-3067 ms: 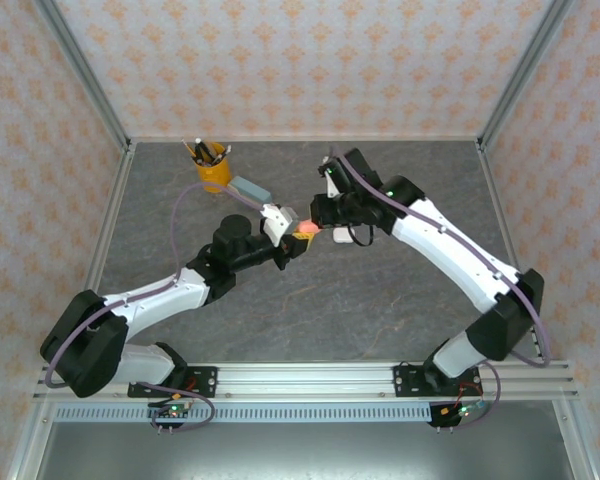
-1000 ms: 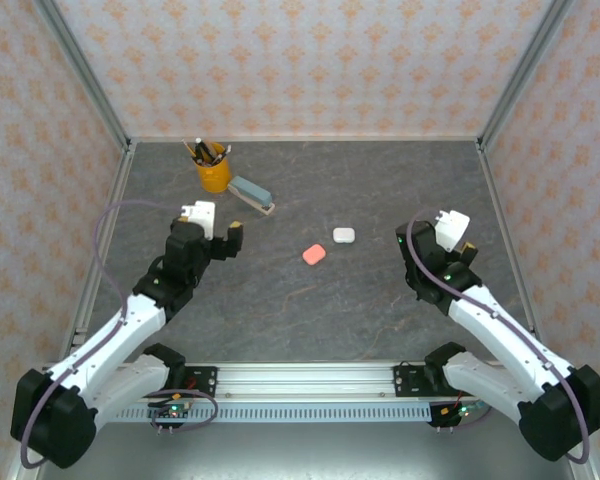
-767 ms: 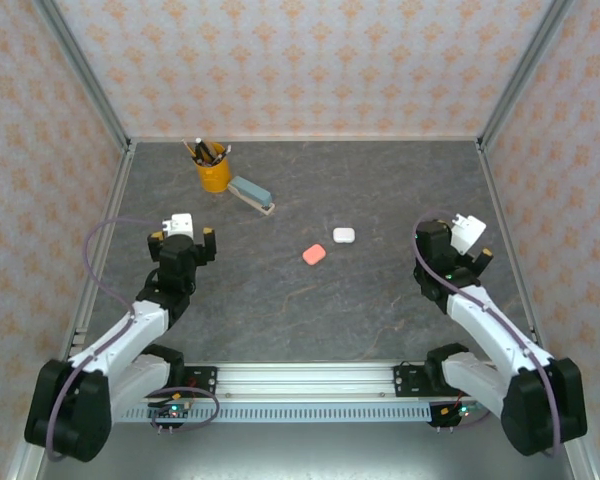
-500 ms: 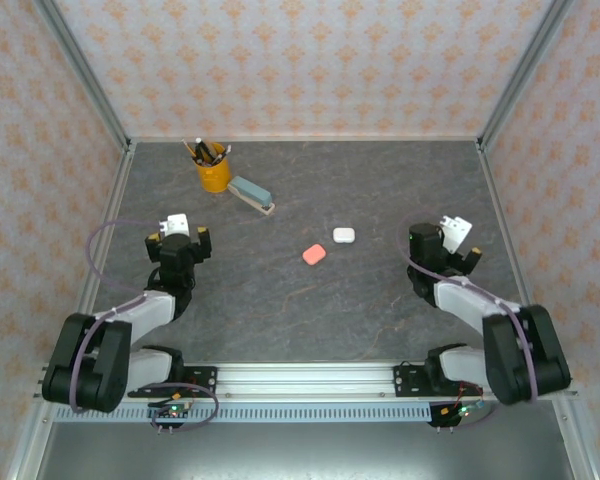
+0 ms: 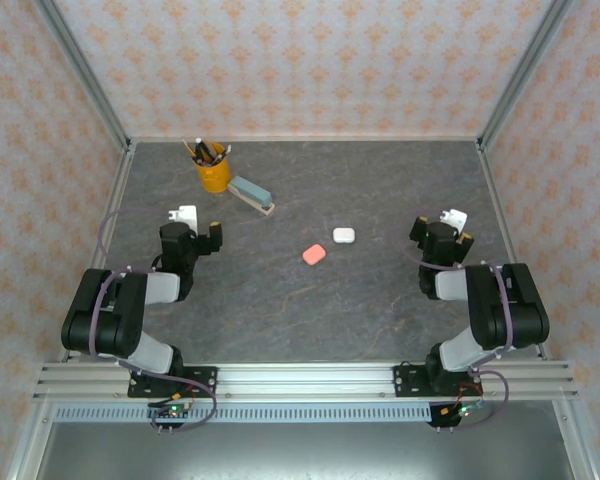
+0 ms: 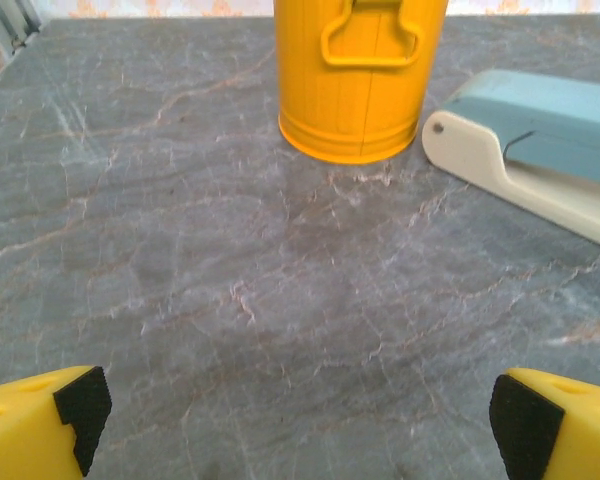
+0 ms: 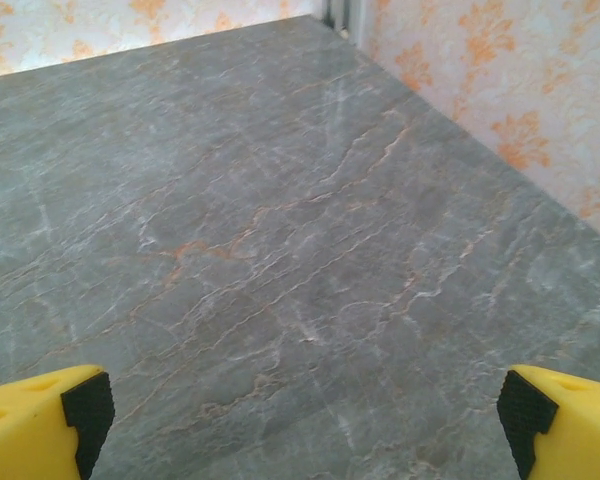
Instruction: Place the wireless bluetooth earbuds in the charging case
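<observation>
The grey, veined tabletop (image 5: 300,310) fills the enclosure between patterned walls. On it the left arm (image 5: 110,310) sits folded up at the near left and the right arm (image 5: 500,310) folded up at the near right, well apart from each other. The left pincer (image 5: 193,226) points toward the far side; in the wrist view its yellow, black-padded tips stand wide apart at the lower corners with nothing between them (image 6: 300,410), just bare stone. The right pincer (image 5: 442,230) is likewise spread wide and holds nothing (image 7: 305,415), facing the far right corner of the tabletop. At the far left stands a yellow cup (image 5: 214,172) with pens in it, upright, and just to its right lies a blue-grey and cream stapler (image 5: 251,193), angled toward the near right; both sit ahead of the left pincer in its wrist view. Near the middle of the tabletop, between the two arms, lie the pink charging case (image 5: 314,254) and, just beyond it to the right, the white charging case (image 5: 343,235), close together but apart. The earbuds cannot be made out at this distance, nor whether the lids are shut.
</observation>
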